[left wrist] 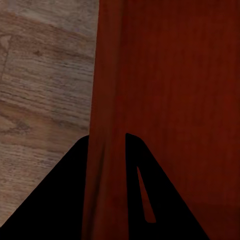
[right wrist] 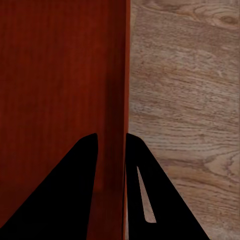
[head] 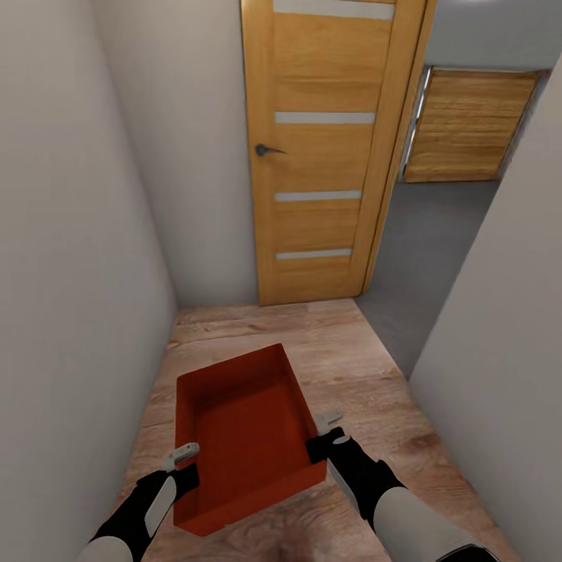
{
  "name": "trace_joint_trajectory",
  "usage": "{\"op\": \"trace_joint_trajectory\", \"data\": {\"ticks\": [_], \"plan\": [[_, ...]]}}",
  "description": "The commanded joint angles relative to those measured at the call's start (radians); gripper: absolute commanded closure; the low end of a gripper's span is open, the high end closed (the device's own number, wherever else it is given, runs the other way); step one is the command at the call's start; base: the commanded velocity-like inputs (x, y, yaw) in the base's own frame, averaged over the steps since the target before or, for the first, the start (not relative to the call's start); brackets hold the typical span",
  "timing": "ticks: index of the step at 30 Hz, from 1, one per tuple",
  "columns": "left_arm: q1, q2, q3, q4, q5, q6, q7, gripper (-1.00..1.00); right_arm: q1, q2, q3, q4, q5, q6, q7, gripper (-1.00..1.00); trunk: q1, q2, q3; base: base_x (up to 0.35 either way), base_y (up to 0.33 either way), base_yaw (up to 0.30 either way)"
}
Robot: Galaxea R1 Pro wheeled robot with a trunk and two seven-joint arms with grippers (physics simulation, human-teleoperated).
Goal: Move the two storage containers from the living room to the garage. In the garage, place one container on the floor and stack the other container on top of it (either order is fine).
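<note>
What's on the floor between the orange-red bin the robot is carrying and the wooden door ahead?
Nothing: the head view shows bare wood-plank floor between the orange-red storage bin and the slatted wooden door.

Container (head: pixel 246 437) between grippers, door (head: pixel 328 148) ahead

An orange-red open bin (head: pixel 246 437), shallow and empty, hangs level between my fingers, its long side walls pinched by my left fingers (left wrist: pixel 60 200) and right fingers (right wrist: pixel 165 200).

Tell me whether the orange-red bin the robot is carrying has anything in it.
Empty. The head view looks straight into the storage container, held by the left gripper and right gripper, and shows only its bare bottom and walls.
</note>
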Motion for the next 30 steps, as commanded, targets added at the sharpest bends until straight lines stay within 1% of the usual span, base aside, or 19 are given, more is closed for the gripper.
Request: {"op": "trace_joint_trajectory", "data": {"ticks": [1,8,25,28,30], "plan": [[0.0,-0.021,-0.064,0.0,0.042,0.026,0.007,1.0,0.0,0.013,0.089,-0.004,-0.009,0.006,0.034,1.0,0.0,0.0,-0.001,0.341,0.124,0.0],[0.0,-0.021,-0.065,0.0,0.042,0.026,0.007,1.0,0.0,0.013,0.09,-0.005,-0.009,0.006,0.034,1.0,0.0,0.0,-0.001,0.341,0.107,0.0],[0.0,-0.021,-0.065,0.0,0.042,0.026,0.007,1.0,0.0,0.013,0.09,-0.004,-0.009,0.006,0.034,1.0,0.0,0.0,-0.001,0.341,0.006,-0.002],[0.0,-0.021,-0.065,0.0,0.042,0.026,0.008,1.0,0.0,0.013,0.089,-0.004,-0.009,0.006,0.034,1.0,0.0,0.0,-0.001,0.34,0.0,-0.105],[0.0,-0.021,-0.064,-0.001,0.042,0.026,0.009,1.0,0.0,0.013,0.09,-0.005,-0.009,0.006,0.034,1.0,0.0,0.0,-0.001,0.095,0.0,-0.271]]}}
